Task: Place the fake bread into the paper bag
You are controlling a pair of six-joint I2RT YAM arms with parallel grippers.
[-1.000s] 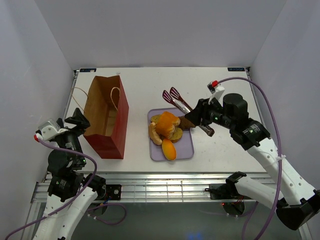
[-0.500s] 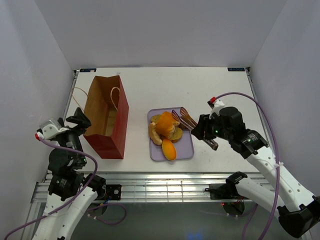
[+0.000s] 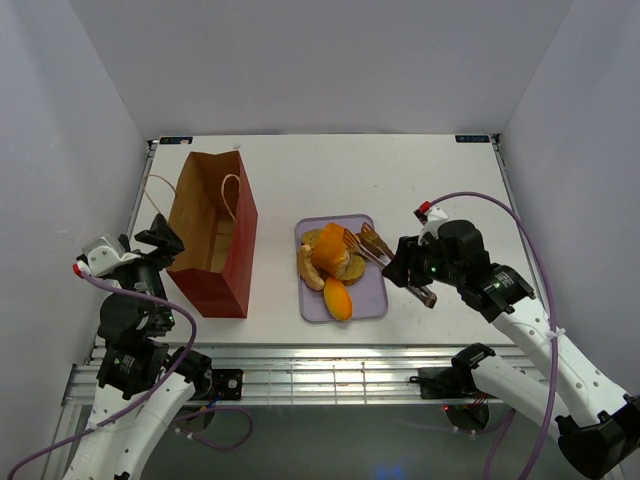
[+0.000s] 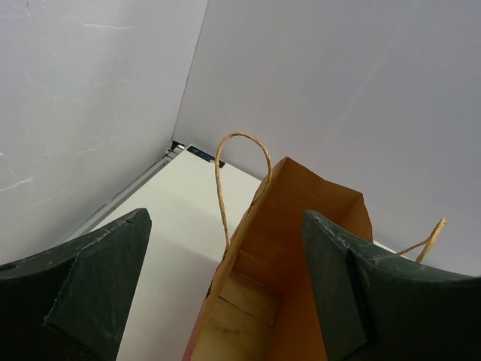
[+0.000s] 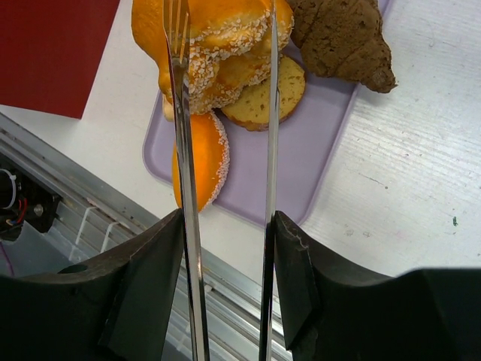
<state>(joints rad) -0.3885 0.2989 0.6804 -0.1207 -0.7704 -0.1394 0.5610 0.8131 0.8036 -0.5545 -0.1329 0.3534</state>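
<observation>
The fake bread is heaped on a lavender tray: a seeded orange bun, a small orange bun, a round slice and a brown croissant. My right gripper is shut on metal tongs. The tongs' arms stand apart, their tips over the seeded bun. The paper bag stands upright and open on the left. My left gripper hovers open at the bag's near left edge, holding nothing.
White walls close in the table on three sides. The metal rail of the table's near edge runs just below the tray. The bag's cord handles loop up from its rim.
My right gripper has moved toward me, carrying the tongs from beyond the tray's far edge down over the bread pile. The tongs' arms have spread slightly. The left arm barely moved.
</observation>
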